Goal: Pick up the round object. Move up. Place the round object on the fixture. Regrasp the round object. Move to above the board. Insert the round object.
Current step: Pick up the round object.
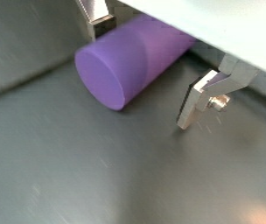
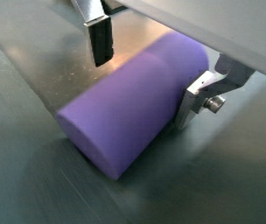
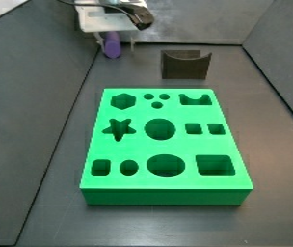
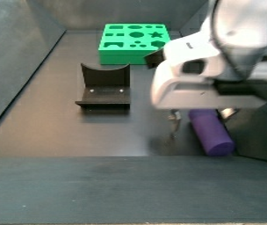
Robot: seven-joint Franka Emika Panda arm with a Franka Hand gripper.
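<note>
The round object, a purple cylinder peg (image 1: 126, 63), lies on its side on the dark floor. It also shows in the wrist view (image 2: 129, 114) and in both side views (image 3: 111, 45) (image 4: 211, 133). My gripper (image 1: 143, 79) is low over it, with one finger on each side of the peg. The jaws are open, and floor shows between the peg and the fingers (image 2: 101, 44). The gripper also shows from the sides (image 3: 111, 21) (image 4: 200, 112). The dark fixture (image 3: 184, 64) (image 4: 103, 88) stands apart from the peg. The green board (image 3: 162, 145) (image 4: 133, 39) lies beyond the fixture.
Grey walls (image 3: 34, 48) enclose the dark floor on its sides. The white gripper body (image 4: 212, 70) hides part of the floor in a side view.
</note>
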